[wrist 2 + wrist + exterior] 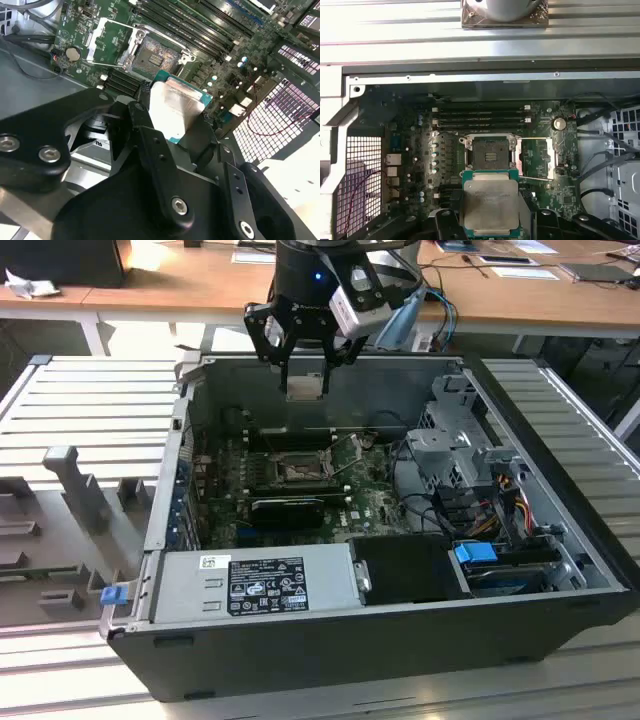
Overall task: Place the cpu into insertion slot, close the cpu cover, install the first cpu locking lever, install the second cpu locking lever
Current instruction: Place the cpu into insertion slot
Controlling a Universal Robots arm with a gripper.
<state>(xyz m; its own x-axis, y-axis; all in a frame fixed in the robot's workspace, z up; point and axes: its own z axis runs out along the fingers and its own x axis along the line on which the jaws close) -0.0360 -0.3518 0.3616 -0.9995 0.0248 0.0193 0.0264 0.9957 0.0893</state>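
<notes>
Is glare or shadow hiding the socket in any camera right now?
First wrist view: insertion slot evenly lit and readable. Second wrist view: glare whitens the cpu top, while the slot is unshaded. Exterior view: case interior shaded, slot dim but visible.

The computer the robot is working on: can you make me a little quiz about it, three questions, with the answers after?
1. True or false: the cpu already sits in the insertion slot.
2. Pick one. The cpu cover is: A) closed over the slot, B) flipped open beside the slot, C) missing.
3. Fill the gap: the gripper, above the open case, is shut on the ____.

Key: 1 false, the slot is bare and the cpu hangs above it. 2 B. 3 cpu.
</notes>
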